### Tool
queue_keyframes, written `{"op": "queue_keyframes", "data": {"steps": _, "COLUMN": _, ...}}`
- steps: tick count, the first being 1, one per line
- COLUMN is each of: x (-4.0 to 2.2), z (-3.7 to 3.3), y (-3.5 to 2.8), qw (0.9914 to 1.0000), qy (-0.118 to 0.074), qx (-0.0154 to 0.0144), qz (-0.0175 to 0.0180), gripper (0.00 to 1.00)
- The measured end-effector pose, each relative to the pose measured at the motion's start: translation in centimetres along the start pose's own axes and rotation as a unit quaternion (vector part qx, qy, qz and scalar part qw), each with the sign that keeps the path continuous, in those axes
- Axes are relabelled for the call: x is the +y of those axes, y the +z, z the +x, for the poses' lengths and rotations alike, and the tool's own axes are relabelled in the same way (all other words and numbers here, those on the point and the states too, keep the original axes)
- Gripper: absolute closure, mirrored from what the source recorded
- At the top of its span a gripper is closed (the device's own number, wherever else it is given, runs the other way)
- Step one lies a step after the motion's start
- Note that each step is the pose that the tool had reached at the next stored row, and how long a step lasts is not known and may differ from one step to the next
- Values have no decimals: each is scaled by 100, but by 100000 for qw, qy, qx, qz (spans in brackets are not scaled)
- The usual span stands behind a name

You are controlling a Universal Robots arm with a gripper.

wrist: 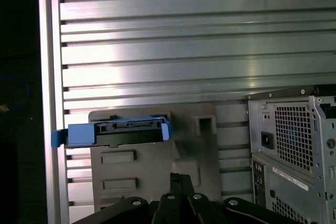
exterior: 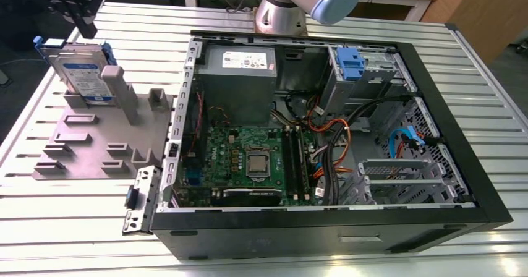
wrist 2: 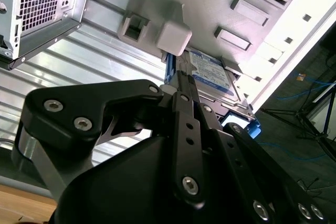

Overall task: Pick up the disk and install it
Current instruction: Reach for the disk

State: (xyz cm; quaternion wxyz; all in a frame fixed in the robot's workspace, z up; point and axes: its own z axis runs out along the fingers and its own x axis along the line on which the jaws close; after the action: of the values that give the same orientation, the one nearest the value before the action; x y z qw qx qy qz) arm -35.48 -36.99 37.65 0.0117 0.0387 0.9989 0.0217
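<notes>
While the disk [exterior: 83, 73] stands upright in its grey rack [exterior: 83, 153] beside the case [exterior: 330, 234], my end effector [wrist: 179, 178] hangs above it, fingers closed on nothing.

My fingers [wrist 2: 186, 114] are matt black. The tabletop [exterior: 483, 73] is ribbed, shiny metal; the disk [exterior: 83, 73] has a blue plastic frame, its stand [exterior: 83, 147] matt grey plastic.
</notes>
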Motion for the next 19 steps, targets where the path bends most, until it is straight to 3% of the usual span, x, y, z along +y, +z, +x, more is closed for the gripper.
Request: {"op": "queue_keyframes", "data": {"steps": 19, "x": -11, "z": 133, "y": 0, "qw": 100000, "qy": -8, "qx": -5, "qz": -4, "gripper": 89}}
